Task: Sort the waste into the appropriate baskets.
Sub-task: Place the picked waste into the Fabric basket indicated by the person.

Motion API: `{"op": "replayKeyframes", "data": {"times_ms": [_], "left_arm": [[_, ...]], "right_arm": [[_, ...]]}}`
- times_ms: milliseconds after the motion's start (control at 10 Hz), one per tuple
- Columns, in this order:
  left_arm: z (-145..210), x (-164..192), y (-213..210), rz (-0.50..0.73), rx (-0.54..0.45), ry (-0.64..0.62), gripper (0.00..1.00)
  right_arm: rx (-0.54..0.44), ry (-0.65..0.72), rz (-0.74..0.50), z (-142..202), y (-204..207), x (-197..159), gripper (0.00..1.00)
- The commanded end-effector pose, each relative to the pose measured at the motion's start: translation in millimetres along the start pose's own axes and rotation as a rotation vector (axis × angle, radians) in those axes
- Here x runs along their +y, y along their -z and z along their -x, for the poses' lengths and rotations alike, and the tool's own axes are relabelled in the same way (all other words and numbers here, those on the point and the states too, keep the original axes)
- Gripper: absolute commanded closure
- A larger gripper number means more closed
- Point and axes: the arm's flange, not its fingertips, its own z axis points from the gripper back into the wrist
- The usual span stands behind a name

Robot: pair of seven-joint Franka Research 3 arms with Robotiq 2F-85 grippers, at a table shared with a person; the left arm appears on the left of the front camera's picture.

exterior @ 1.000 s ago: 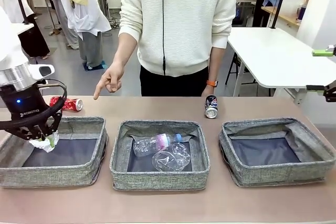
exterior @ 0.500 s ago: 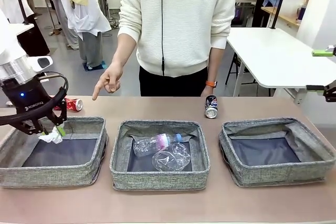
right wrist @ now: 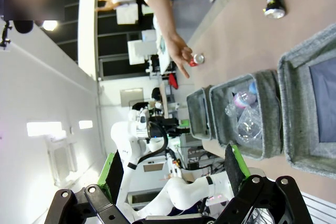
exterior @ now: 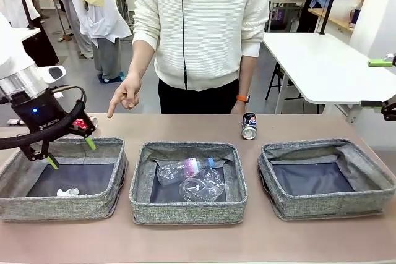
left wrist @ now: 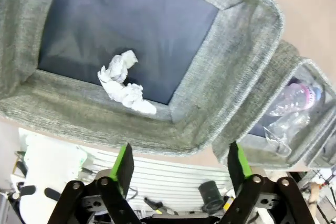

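Observation:
My left gripper (exterior: 72,153) hangs open and empty over the back of the left basket (exterior: 62,208). The crumpled white paper (exterior: 68,192) lies on that basket's dark floor; the left wrist view shows the paper (left wrist: 123,82) loose below the left gripper (left wrist: 181,163). The middle basket (exterior: 185,212) holds the clear bottle (exterior: 182,169) and the plastic cup (exterior: 204,185). The red can (exterior: 80,125) lies on the table, partly hidden behind my left gripper. The dark can (exterior: 249,125) lies on its side at the far edge. My right gripper (right wrist: 170,169) is open with nothing in it.
The right basket (exterior: 328,206) has a bare dark floor. A person stands at the far side, one hand (exterior: 124,98) pointing down toward the red can. A strip of bare table runs in front of the baskets.
My left gripper opened and let the crumpled paper drop into the left basket, then rose and tilted back. The person shifted slightly left.

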Motion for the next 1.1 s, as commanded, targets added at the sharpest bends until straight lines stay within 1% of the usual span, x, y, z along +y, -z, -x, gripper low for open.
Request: {"op": "replayKeyframes", "data": {"times_ms": [0, 100, 200, 300, 400, 500, 600, 700, 800, 900, 1000], "left_arm": [[-3, -20, 2, 0.085, 0.054, 0.022, 0.0], [-1, -41, -2, 0.134, 0.1, 0.071, 0.0], [3, -60, -11, 0.167, 0.125, 0.125, 0.0], [19, -113, -37, 0.205, 0.122, 0.266, 0.0], [27, -144, -64, 0.456, 0.203, 0.392, 0.0], [27, -158, -90, 0.664, 0.242, 0.466, 0.0], [25, -150, -100, 0.819, 0.249, 0.49, 0.0], [22, -124, -95, 0.917, 0.236, 0.475, 0.0], [19, -90, -85, 0.976, 0.191, 0.444, 0.0], [14, -47, -74, 1.021, 0.122, 0.348, 0.0], [9, -18, -69, 0.993, 0.084, 0.289, 0.0]], "right_arm": [[0.006, 0.0, 0.001, 0, -3, 3, 0.0], [0.006, 0.0, 0.001, 0, -3, 3, 0.0], [0.006, 0.0, 0.001, 0, -3, 3, 0.0], [0.006, 0.0, 0.001, 0, -3, 3, 0.0], [0.006, 0.0, 0.001, 0, -3, 3, 0.0], [0.006, 0.0, 0.001, 0, -3, 3, 0.0], [0.006, 0.0, 0.001, 0, -3, 3, 0.0], [0.006, 0.0, 0.001, 0, -3, 3, 0.0], [0.006, 0.0, 0.001, 0, -3, 3, 0.0], [0.006, 0.0, 0.001, 0, -3, 3, 0.0], [0.006, 0.0, 0.001, 0, -3, 3, 0.0]]}}
